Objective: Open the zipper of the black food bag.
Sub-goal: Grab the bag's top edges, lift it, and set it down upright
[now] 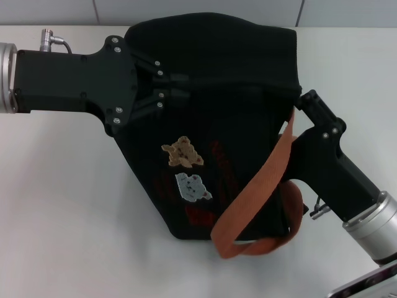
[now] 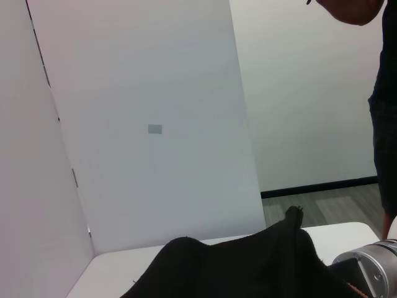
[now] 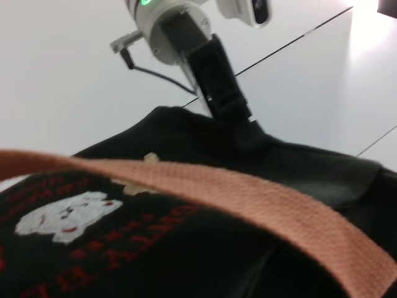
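A white table (image 1: 68, 205) carries the black food bag (image 1: 229, 112), lying on its side. At the bag's left, the left gripper (image 1: 186, 87) is clamped on its fabric. At the bag's right, the right gripper's (image 1: 304, 102) fingers are hidden behind the bag's edge. The zipper cannot be made out.

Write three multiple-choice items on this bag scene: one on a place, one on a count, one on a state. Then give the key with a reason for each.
1. Where does the left gripper reach?
A. over the black food bag's upper part
B. on bare table
C. at the strap

2. How many bear patches show on the bag's front?
A. one
B. two
C. four

3. How does the brown-orange strap lie?
A. rolled up tight
B. cut in two
C. draped loose across the bag

Key: 1 A, its fingers meet the black fabric near the top; 2 B, a tan patch and a white patch; 3 C, it runs slack and loops below the bag.
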`<act>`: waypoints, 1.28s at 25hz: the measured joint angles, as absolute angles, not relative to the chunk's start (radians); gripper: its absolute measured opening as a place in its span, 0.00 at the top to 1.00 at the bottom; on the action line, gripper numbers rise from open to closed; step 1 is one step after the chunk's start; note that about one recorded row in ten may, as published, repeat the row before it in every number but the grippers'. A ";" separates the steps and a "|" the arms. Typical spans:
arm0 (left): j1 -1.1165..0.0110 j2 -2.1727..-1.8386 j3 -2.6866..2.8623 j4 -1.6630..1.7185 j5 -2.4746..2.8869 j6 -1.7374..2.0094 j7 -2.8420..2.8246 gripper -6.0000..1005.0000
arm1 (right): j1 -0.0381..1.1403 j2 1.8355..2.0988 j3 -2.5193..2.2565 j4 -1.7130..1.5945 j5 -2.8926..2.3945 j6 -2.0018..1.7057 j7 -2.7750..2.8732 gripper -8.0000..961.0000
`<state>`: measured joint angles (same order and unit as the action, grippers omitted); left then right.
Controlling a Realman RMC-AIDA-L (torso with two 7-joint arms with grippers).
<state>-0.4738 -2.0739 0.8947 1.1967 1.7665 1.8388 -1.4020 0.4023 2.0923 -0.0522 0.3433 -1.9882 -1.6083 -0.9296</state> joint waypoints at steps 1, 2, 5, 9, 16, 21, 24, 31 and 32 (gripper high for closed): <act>-0.474 -2.074 0.895 1.197 1.766 1.839 -1.402 0.90 | 0.401 2.092 -0.052 0.342 -1.988 -1.616 -0.918 0.23; -0.474 -2.074 0.895 1.196 1.766 1.839 -1.402 0.90 | 0.400 2.092 -0.052 0.340 -1.988 -1.623 -0.906 0.23; -0.474 -2.074 0.896 1.192 1.766 1.837 -1.402 0.90 | 0.397 2.092 -0.052 0.330 -1.988 -1.642 -0.858 0.23; -0.475 -2.074 0.896 1.189 1.765 1.837 -1.402 0.90 | 0.396 2.092 -0.049 0.312 -1.988 -1.654 -0.795 0.23; -0.475 -2.074 0.896 1.186 1.762 1.841 -1.402 0.90 | 0.390 2.092 -0.050 0.307 -1.988 -1.657 -0.769 0.25; -0.472 -2.074 0.896 1.186 1.757 1.844 -1.402 0.90 | 0.394 2.092 -0.053 0.309 -1.988 -1.652 -0.768 0.31; -0.471 -2.074 0.897 1.186 1.756 1.845 -1.402 0.90 | 0.396 2.092 -0.062 0.310 -1.988 -1.651 -0.768 0.35; -0.473 -2.074 0.907 1.179 1.754 1.846 -1.402 0.90 | 0.399 2.092 -0.067 0.310 -1.988 -1.649 -0.768 0.46; -0.473 -2.074 0.908 1.177 1.754 1.846 -1.402 0.90 | 0.399 2.092 -0.067 0.310 -1.988 -1.648 -0.768 0.50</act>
